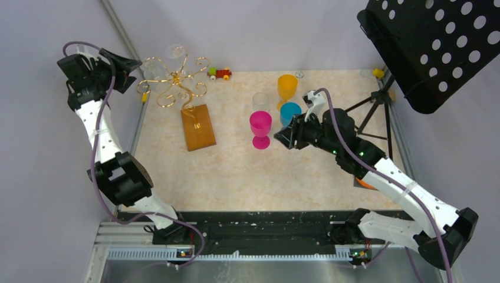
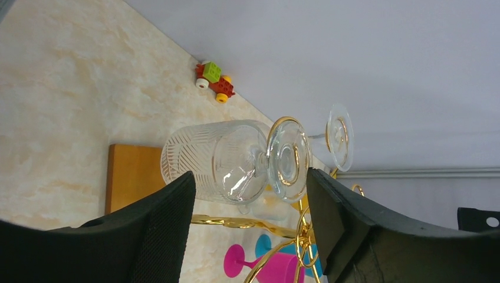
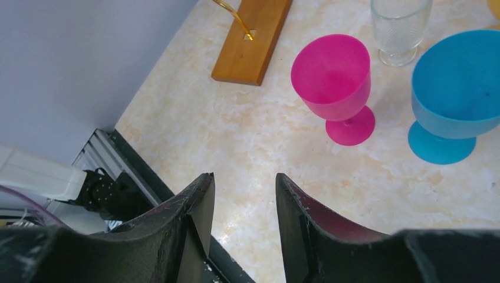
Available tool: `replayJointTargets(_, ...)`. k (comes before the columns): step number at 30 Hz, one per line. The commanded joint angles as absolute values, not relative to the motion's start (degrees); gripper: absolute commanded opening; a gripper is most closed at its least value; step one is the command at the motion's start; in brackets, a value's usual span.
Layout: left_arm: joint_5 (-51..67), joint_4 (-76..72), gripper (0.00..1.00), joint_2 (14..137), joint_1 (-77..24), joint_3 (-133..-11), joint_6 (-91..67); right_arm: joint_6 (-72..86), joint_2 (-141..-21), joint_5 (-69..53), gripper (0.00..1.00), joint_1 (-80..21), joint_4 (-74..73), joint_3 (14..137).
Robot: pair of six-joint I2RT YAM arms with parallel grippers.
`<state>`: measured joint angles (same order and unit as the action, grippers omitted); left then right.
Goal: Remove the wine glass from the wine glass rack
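Note:
The gold wire wine glass rack (image 1: pixel 177 85) stands on its brown wooden base (image 1: pixel 197 127) at the back left. A clear ribbed wine glass (image 2: pixel 212 162) hangs upside down from a gold ring, its foot (image 2: pixel 289 159) caught in the ring. A second clear glass (image 2: pixel 340 137) hangs behind it. My left gripper (image 2: pixel 250 200) is open, with the ribbed glass just beyond its fingertips, not touching; in the top view it (image 1: pixel 127 71) is left of the rack. My right gripper (image 1: pixel 286 138) is open and empty beside the magenta glass (image 1: pixel 260 128).
A magenta glass (image 3: pixel 333 76), a blue cup (image 3: pixel 457 82) and a clear glass (image 3: pixel 401 23) stand mid-table, with an orange cup (image 1: pixel 287 87) behind. A toy train (image 1: pixel 219 73) sits at the back wall. A black music stand (image 1: pixel 436 47) on a tripod (image 1: pixel 377 106) rises at the right.

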<state>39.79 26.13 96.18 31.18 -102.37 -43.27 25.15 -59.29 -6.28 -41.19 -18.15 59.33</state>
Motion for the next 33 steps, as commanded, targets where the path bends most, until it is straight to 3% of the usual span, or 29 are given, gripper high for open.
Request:
replayJointTargets(1,43.51,20.8,0.71,97.0,31.21,-103.57,-46.06,25.82,-57.14,-9.93,0.44,-40.83,-12.28,57.66)
replayJointTargets(9,46.31,15.33,0.57,97.96,30.85,-101.45,-51.82,26.55,-56.68,-10.01,0.44,-40.78,-12.07,56.53)
replayJointTargets(33,51.59,5.45,0.29,99.12,30.18,-97.1,-63.02,31.14,-56.86,-10.08,0.43,-40.78,-11.24,55.82)
